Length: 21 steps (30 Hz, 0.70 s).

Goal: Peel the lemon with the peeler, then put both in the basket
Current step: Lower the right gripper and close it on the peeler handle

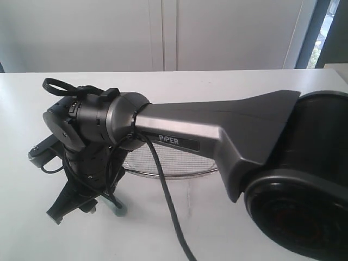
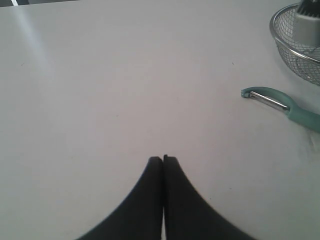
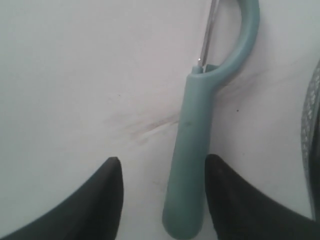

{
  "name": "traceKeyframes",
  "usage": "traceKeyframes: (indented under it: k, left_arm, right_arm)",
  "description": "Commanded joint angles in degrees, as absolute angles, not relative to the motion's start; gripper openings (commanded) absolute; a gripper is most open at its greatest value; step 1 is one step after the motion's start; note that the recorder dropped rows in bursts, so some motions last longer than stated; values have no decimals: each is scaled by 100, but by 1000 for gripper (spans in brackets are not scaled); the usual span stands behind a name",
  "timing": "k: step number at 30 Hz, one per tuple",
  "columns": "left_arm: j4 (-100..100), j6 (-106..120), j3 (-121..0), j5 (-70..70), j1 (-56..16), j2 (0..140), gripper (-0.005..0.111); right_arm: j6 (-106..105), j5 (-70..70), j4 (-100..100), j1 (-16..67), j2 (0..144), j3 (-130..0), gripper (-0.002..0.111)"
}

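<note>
The teal-green peeler (image 3: 192, 145) lies flat on the white table, its hooked head and metal blade pointing away from my right gripper (image 3: 164, 159). That gripper is open and low over the table, one finger on each side of the handle's end, touching neither side. In the exterior view the right arm reaches across to the left, with the right gripper (image 1: 76, 209) pointing down beside the peeler (image 1: 118, 207). My left gripper (image 2: 163, 159) is shut on nothing above bare table, well apart from the peeler (image 2: 280, 105). The wire-mesh basket (image 1: 174, 163) sits behind the arm. No lemon is in view.
The basket's rim (image 2: 280, 40) shows at the corner of the left wrist view and the basket (image 3: 312, 125) at the edge of the right wrist view, close beside the peeler. The right arm's bulky base (image 1: 304, 179) fills the exterior view's right side. White cabinets stand behind the table.
</note>
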State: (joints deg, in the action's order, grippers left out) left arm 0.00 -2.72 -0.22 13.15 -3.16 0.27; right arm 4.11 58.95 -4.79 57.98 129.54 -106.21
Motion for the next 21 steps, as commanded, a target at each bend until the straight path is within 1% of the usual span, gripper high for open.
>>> traceKeyframes:
  k: [1, 5, 21]
  left_arm:
    - [0, -257, 0, 1330, -297, 0, 0]
    - [0, -257, 0, 1330, -297, 0, 0]
    - [0, -257, 0, 1330, -297, 0, 0]
  right_arm:
    - [465, 5881, -616, 5762, 12999, -10664, 49]
    - [542, 5881, -892, 5762, 13029, -10664, 49]
    - [542, 5809, -858, 5762, 13152, -10664, 49]
